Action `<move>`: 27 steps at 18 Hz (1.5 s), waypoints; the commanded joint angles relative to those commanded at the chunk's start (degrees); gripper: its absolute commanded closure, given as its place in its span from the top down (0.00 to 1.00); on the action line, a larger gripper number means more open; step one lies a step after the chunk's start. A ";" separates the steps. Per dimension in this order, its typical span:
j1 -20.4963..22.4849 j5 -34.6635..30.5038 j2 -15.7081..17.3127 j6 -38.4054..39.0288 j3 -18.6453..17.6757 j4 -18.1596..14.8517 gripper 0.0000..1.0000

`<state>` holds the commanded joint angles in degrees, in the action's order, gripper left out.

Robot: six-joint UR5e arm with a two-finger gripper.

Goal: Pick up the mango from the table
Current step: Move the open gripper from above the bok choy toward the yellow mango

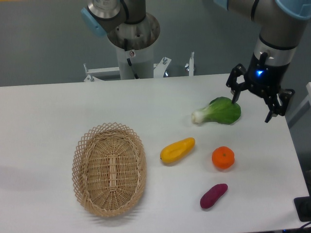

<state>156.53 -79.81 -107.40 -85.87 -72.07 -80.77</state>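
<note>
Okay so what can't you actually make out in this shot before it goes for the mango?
- Pincer: its fingers are spread, but the height above the table cannot be told from this single view.
- Arm: cut off by the top edge.
- Mango: underside hidden.
- Basket: near inner wall partly hidden by its rim.

High frontal view over table

yellow-orange mango, white table, tan basket

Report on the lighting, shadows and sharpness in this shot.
Fixed camera view: even, soft light; faint shadows under the mango and basket; no harsh glare on the white table; the open gripper and all produce appear sharp.
</note>
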 joint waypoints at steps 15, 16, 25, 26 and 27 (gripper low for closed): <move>-0.79 -0.09 1.05 0.79 -8.25 2.63 1.00; -1.05 0.17 1.66 0.79 -10.00 4.38 1.00; -6.50 -1.05 0.62 3.43 -24.69 22.06 1.00; -7.20 -1.58 0.01 3.43 -24.96 21.97 1.00; -7.99 -2.54 -0.70 3.51 -25.83 22.06 1.00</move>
<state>148.54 -82.34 -108.10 -82.35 -97.90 -58.71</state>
